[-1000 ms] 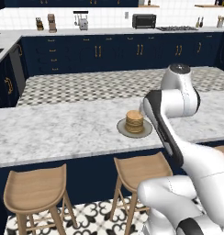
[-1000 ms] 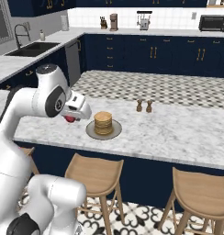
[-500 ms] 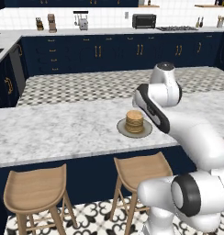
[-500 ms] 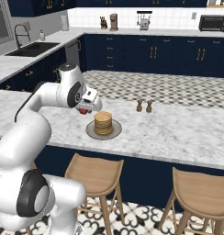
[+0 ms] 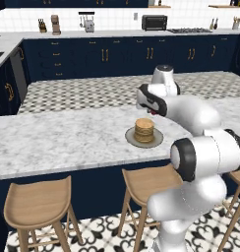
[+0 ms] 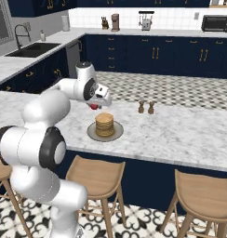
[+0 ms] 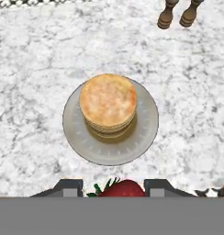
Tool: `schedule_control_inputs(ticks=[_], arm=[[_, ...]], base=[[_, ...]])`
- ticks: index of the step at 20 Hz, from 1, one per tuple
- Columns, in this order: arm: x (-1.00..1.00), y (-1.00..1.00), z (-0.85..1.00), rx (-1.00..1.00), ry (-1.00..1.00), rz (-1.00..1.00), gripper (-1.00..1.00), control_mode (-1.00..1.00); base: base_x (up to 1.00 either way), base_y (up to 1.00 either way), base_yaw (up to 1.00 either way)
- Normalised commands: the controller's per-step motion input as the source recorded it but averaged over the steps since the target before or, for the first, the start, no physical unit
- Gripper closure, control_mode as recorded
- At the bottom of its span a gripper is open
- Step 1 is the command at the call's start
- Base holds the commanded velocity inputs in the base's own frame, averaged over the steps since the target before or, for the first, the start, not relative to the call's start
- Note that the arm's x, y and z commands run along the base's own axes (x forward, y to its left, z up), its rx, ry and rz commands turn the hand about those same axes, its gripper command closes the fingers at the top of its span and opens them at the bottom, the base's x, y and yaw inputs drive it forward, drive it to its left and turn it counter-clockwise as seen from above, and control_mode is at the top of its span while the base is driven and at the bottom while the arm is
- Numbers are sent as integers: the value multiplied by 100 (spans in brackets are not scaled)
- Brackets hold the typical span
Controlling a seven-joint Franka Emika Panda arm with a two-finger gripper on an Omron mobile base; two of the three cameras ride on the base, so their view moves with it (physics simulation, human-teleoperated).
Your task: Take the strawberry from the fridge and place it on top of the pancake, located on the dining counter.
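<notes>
On the marble dining counter point(image 6: 180, 135) a tan pancake stack point(image 7: 108, 102) rests on its round beige plate point(image 7: 146, 133). My gripper point(image 7: 113, 187) hovers above the counter just beside the plate's rim, shut on the red strawberry point(image 7: 120, 188), whose green leaves poke out between the fingertips point(image 7: 68, 186). From the right base view the strawberry point(image 6: 93, 106) hangs in the gripper point(image 6: 95, 104) a little above and left of the pancake point(image 6: 104, 124). In the left base view the gripper point(image 5: 150, 111) sits just behind the pancake point(image 5: 144, 130).
Two small brown shakers point(image 6: 146, 107) stand on the counter behind and right of the plate. Wooden stools point(image 5: 38, 202) point(image 6: 99, 174) line the counter's front. Navy cabinets and a patterned floor lie beyond the counter.
The arm has stretched out over the counter, carrying the strawberry from a little farther away to a spot just above and beside the pancake.
</notes>
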Motion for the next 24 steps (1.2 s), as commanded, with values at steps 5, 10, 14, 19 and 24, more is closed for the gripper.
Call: schedule_control_inputs(ticks=[5, 10, 14, 19, 24], arm=[[100, 0, -62, 0, 1, 2, 100, -100], [95, -1, -54, 0, 5, 3, 100, -100], [44, -13, -40, 0, 12, 1, 100, -100], [36, -24, -30, 0, 4, 2, 100, -100], [8, 9, -26, 0, 3, 0, 100, -100]], base=[[0, 0, 0], [0, 0, 0], [0, 0, 0], [0, 0, 0], [0, 0, 0]])
